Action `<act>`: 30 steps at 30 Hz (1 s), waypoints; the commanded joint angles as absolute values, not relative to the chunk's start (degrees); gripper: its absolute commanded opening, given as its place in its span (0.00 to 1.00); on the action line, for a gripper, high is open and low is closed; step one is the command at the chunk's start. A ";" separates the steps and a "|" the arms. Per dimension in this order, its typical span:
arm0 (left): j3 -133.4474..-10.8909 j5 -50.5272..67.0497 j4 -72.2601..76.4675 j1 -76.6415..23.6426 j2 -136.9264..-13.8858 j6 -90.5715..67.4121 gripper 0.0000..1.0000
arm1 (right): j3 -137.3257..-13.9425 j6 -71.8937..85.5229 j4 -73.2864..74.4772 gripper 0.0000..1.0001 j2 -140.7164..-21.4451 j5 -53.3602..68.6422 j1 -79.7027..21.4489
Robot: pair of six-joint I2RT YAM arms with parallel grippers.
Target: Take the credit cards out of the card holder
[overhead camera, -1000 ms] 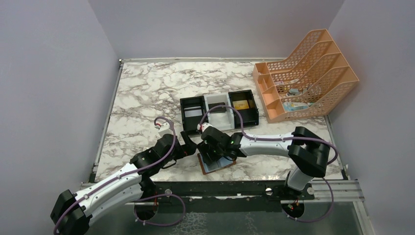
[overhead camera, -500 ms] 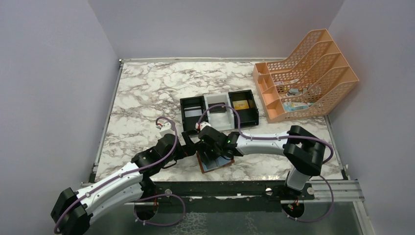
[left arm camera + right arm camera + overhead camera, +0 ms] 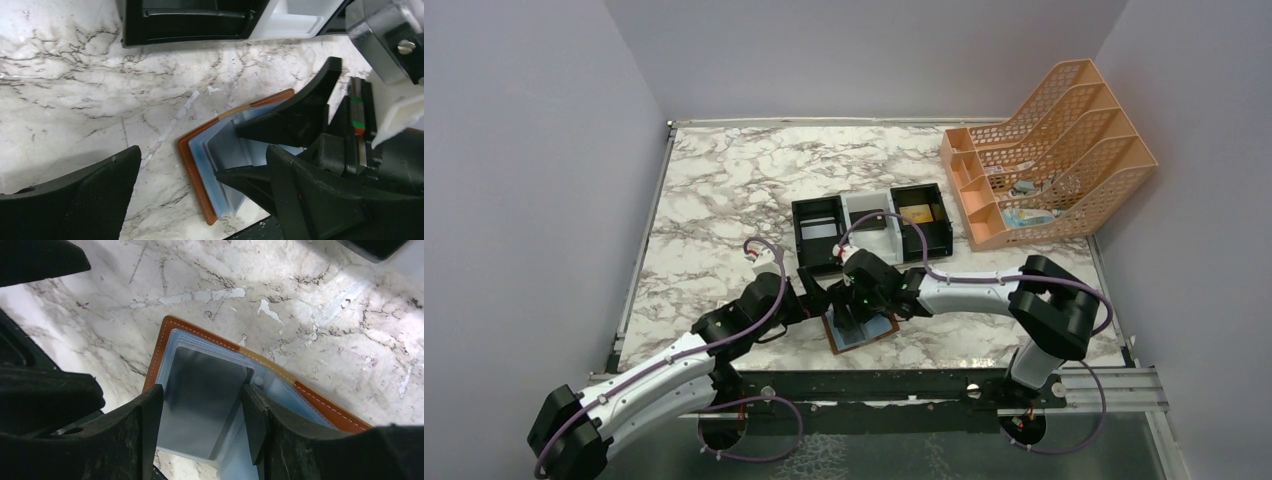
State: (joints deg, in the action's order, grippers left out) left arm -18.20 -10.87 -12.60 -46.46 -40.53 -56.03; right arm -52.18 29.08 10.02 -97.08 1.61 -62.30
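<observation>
The brown card holder (image 3: 836, 344) lies open near the table's front edge, pale blue pockets up. It also shows in the left wrist view (image 3: 194, 172) and the right wrist view (image 3: 161, 347). My right gripper (image 3: 860, 318) reaches down onto it. Its fingers (image 3: 150, 430) press on the two long edges of a grey-blue credit card (image 3: 205, 390). That card (image 3: 234, 145) stands tilted up out of the pockets. My left gripper (image 3: 812, 298) is open and empty just left of the holder, which lies between and ahead of its fingers (image 3: 75, 200).
A black-and-white three-compartment tray (image 3: 871, 240) sits just behind both grippers, with a gold card (image 3: 915, 213) in its right compartment; its wall shows in the left wrist view (image 3: 185, 30). An orange file rack (image 3: 1049, 150) stands at the back right. The table's front edge is right below the holder.
My right gripper and the card holder under it have shifted slightly left and away from the front edge. The left arm has barely moved.
</observation>
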 commanded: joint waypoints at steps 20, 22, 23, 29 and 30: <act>-11.93 8.21 3.67 -46.17 -38.49 -54.95 0.62 | -37.19 38.50 -7.35 0.56 -95.31 18.24 -53.67; -11.80 10.00 4.24 -46.23 -38.99 -54.85 0.58 | -35.92 39.34 -9.07 0.56 -94.77 18.65 -52.92; -11.70 10.67 4.22 -46.18 -39.10 -54.80 0.58 | -35.57 39.68 -9.47 0.56 -94.80 19.27 -52.48; -9.83 15.24 4.80 -46.22 -38.30 -54.09 0.50 | -35.03 40.89 -11.39 0.54 -96.30 21.27 -51.85; -9.37 15.90 5.74 -46.16 -38.61 -54.13 0.49 | -34.90 40.99 -11.49 0.55 -96.36 21.19 -51.78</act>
